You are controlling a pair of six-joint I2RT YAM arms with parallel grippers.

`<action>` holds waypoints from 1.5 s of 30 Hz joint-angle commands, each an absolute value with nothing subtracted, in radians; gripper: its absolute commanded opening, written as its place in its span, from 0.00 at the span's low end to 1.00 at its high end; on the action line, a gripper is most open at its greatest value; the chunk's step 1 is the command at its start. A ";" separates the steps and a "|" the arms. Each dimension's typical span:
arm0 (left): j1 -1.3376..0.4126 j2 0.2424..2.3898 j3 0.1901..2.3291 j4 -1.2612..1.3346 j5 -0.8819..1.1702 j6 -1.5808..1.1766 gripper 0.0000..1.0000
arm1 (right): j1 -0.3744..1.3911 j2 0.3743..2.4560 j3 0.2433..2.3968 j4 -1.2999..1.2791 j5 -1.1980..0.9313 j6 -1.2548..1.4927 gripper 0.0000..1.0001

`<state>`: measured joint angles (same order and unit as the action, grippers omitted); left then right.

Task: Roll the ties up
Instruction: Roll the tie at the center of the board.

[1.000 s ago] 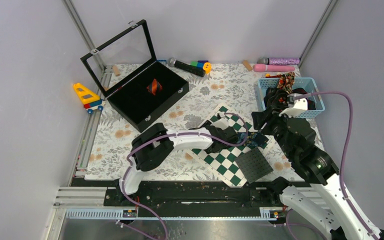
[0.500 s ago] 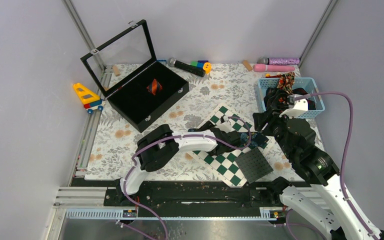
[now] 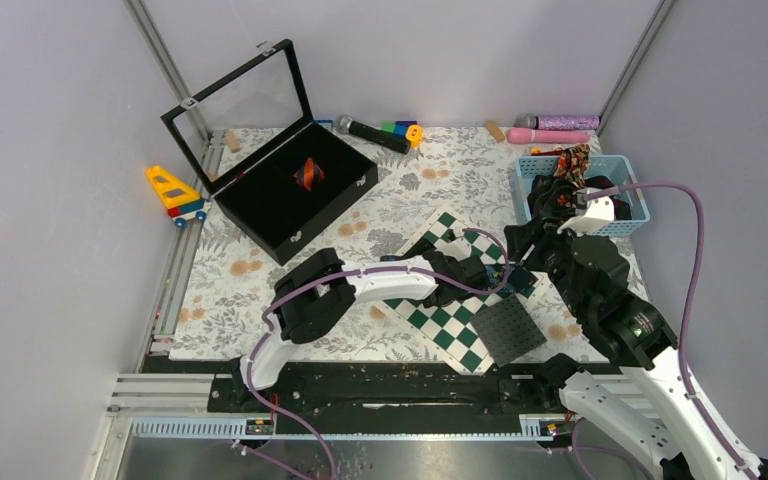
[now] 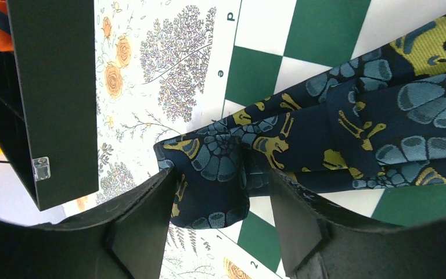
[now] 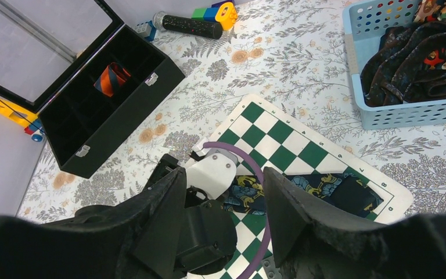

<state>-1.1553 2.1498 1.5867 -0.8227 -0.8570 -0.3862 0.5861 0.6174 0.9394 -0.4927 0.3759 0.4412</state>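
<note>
At the far left a small yellow, red and blue plastic toy truck (image 3: pixel 175 193) sits just off the edge of the floral-print table cover (image 3: pixel 220 300). Beside it the black hinged display box with a clear lid (image 3: pixel 270 195) stands open. A rolled red-orange and black striped tie (image 3: pixel 308 172) sits in one of its compartments; the left wrist view cuts off all but a corner of that tie.

On the green-and-white chequered board (image 3: pixel 452 318) lies the dark navy tie with blue and yellow floral print (image 4: pixel 348 133), mostly hidden from above by the two arms. Its folded end lies between the fingers of the left gripper (image 4: pixel 222 192), whose jaws stand apart on either side of the fabric. One finger (image 4: pixel 145 232) touches the fold's edge; whether the other presses on the cloth cannot be told. The rest of the tie runs out of that view.

The right gripper (image 5: pixel 223 174) hangs above the board, jaws apart with nothing between them. A black perforated square plate (image 3: pixel 508 328) overlaps the board's near corner.

At the far right a light blue perforated plastic basket (image 3: pixel 628 220) holds a heap of dark ties (image 5: pixel 412 55), too tangled to count. The right wrist view crops part of the basket.
</note>
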 commanded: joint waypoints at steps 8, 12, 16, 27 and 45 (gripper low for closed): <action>-1.163 2.080 1.621 -0.826 -0.816 -0.388 0.62 | 0.581 0.635 0.960 -0.493 0.372 0.439 0.59; -1.163 2.082 1.621 -0.811 -0.773 -0.391 0.62 | 0.580 0.639 0.962 -0.493 0.364 0.444 0.59; -1.163 2.084 1.611 -0.798 -0.745 -0.399 0.61 | 0.581 0.638 0.964 -0.492 0.365 0.443 0.59; -1.160 2.092 1.595 -0.780 -0.731 -0.412 0.55 | 0.581 0.638 0.963 -0.493 0.363 0.442 0.59; -1.142 1.969 1.642 -0.781 -0.754 -0.363 0.61 | 0.581 0.720 1.214 -0.494 0.370 0.404 0.60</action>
